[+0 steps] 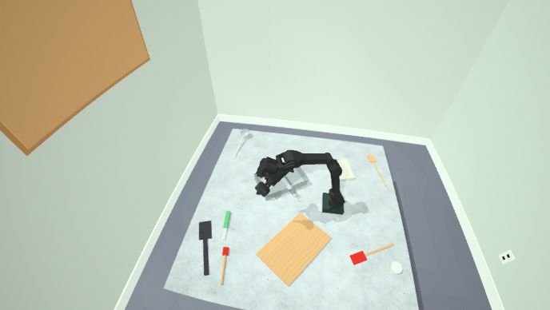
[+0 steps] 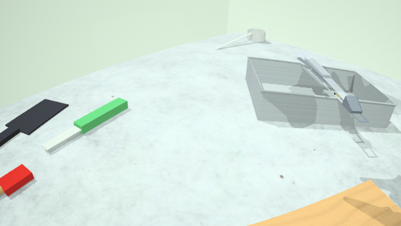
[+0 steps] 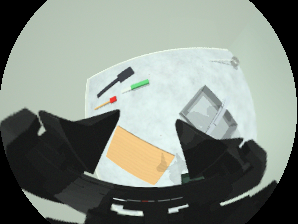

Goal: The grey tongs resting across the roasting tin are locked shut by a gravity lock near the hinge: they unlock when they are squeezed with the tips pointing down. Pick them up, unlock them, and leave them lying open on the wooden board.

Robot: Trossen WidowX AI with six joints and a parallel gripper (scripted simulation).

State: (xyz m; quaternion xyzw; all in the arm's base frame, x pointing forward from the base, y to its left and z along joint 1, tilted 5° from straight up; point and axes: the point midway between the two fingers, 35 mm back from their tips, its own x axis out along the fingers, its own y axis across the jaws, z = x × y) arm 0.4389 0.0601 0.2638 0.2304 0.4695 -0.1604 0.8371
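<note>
the black six-joint arm (image 1: 316, 158) bends over the near-white marbled worktop (image 1: 244, 224) (image 2: 175, 116) (image 3: 160, 100); its black two-finger gripper (image 1: 261, 181) (image 3: 149, 117) is spread wide and grasps nothing. the rectangular pale-wood board (image 1: 293, 249) (image 2: 320, 207) (image 3: 135, 152) lies apart from the grey, open-topped metal roasting tin (image 1: 280, 193) (image 2: 280, 108) (image 3: 192, 100). across that tin's rim rest the long, slim grey metal tongs (image 1: 292, 191) (image 2: 336, 88) (image 3: 217, 115), blocky hinge end out over the wall facing the board.

the step in hand, i judge, is the approach. best to turn the fingers so they straddle both tong arms, come down clear of the rim, and close evenly; too near the hinge, a squeeze may have little effect. then lift well up, point the tips down, squeeze, and ease off before laying them on the board. a slack grip could let them swivel.

small yellow and black marks show near the hinge; i can read no brand, label or writing.
</note>
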